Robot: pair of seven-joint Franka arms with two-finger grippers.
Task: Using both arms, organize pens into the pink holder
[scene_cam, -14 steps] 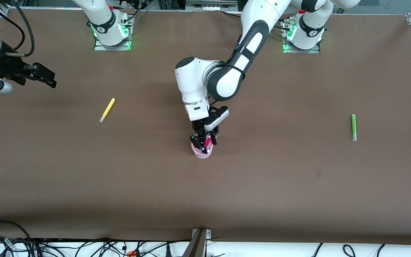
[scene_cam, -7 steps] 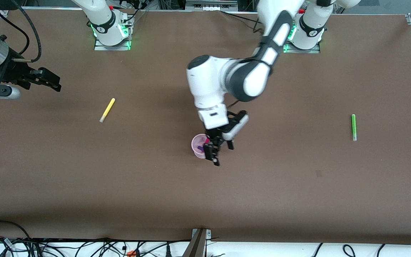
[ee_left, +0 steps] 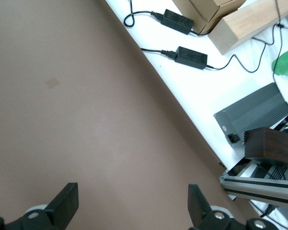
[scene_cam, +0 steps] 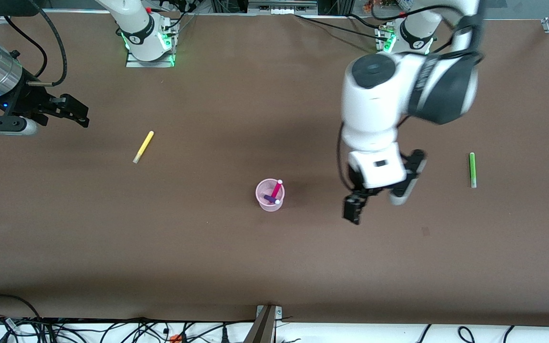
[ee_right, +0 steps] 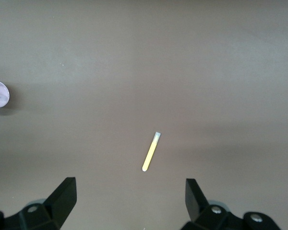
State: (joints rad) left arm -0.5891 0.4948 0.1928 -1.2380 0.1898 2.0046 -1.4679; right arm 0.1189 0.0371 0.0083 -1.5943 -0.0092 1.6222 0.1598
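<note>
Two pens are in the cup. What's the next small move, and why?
Probably carry the open, empty left gripper on toward the green pen, which lies loose at its end of the table; the right gripper faces the yellow pen.

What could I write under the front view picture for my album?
Two pens stand in the pink holder; yellow pen and green pen lie on the table.

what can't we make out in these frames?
- Purple pen in the pink holder: front view, mostly hidden by the cup wall and the magenta pen.
- Pink holder: right wrist view, cut by the edge.
- Left gripper: front view, motion-blurred.
- Green pen: absent from both wrist views.
</note>
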